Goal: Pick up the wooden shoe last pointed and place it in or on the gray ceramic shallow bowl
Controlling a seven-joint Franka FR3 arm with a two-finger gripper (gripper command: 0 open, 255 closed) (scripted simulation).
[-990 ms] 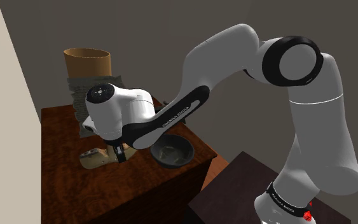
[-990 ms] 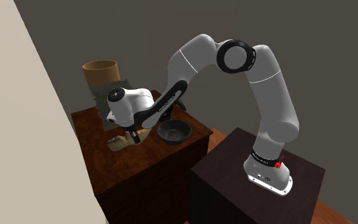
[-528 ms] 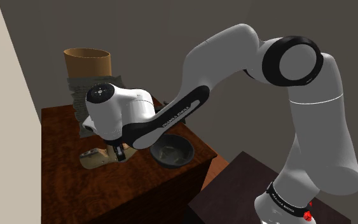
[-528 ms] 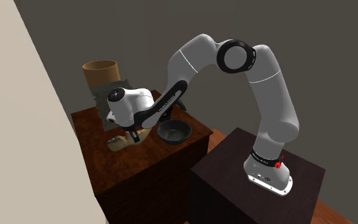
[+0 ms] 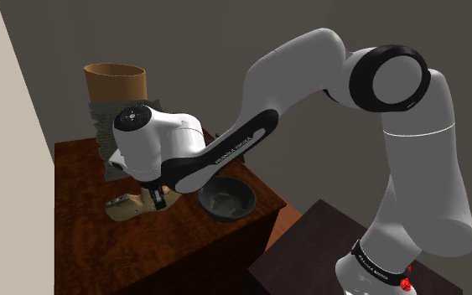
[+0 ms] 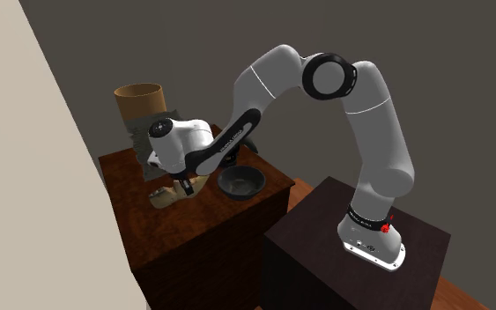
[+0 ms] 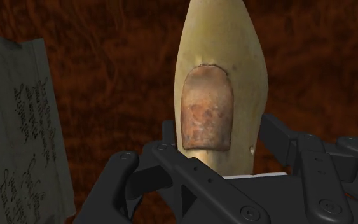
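Pale tan shoe last (image 7: pixel 222 57) with rusty patch, dark grey bowl (image 5: pixel 234 214), mottled red-brown table (image 5: pixel 83 214).

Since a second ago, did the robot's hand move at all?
Yes, a little. The hand, shut on the shoe last, has edged up toward the brown cylinder.

Gripper (image 5: pixel 160 199), clasping shoe last (image 5: pixel 125 208), edged slightly upward; forearm lifted a little.

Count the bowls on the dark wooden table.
1: a dark shallow bowl near the table's edge, to the shoulder view's right of the shoe last. The arm could hide another.
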